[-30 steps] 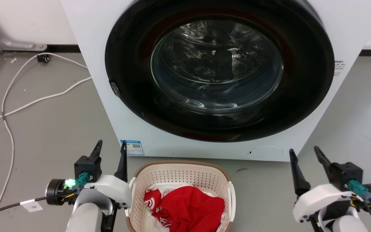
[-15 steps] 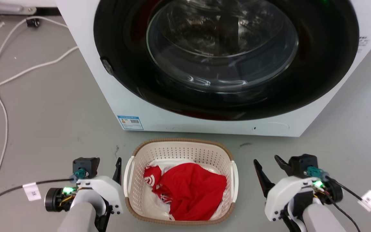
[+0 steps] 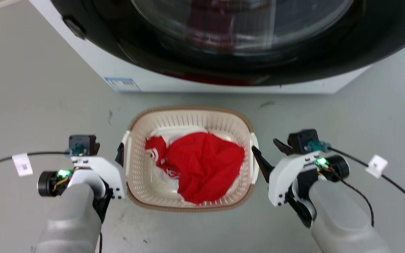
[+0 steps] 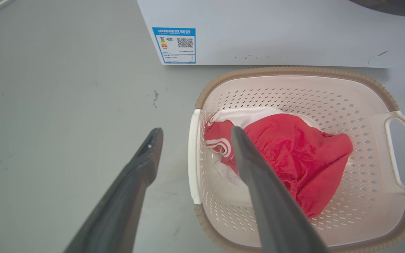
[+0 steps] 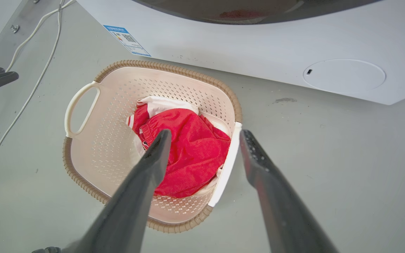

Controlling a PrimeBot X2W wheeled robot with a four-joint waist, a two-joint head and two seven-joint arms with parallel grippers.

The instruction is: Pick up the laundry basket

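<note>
Head view: the basket (image 3: pixel 188 121) sits on the floor (image 3: pixel 30 88) just before the washer (image 3: pixel 223 82), with red cloth (image 3: pixel 202 165) inside. The left gripper (image 3: pixel 108 151) is just beside the basket's left handle (image 3: pixel 127 154), and the right gripper (image 3: pixel 265 147) just beside its right handle (image 3: pixel 255 154).

Left wrist view: the gripper is spread wide, and the left handle shows between its fingers (image 4: pixel 146 158); contact cannot be told.

Right wrist view: this gripper is likewise wide, and the right handle lies between its fingers (image 5: pixel 153 158).
</note>
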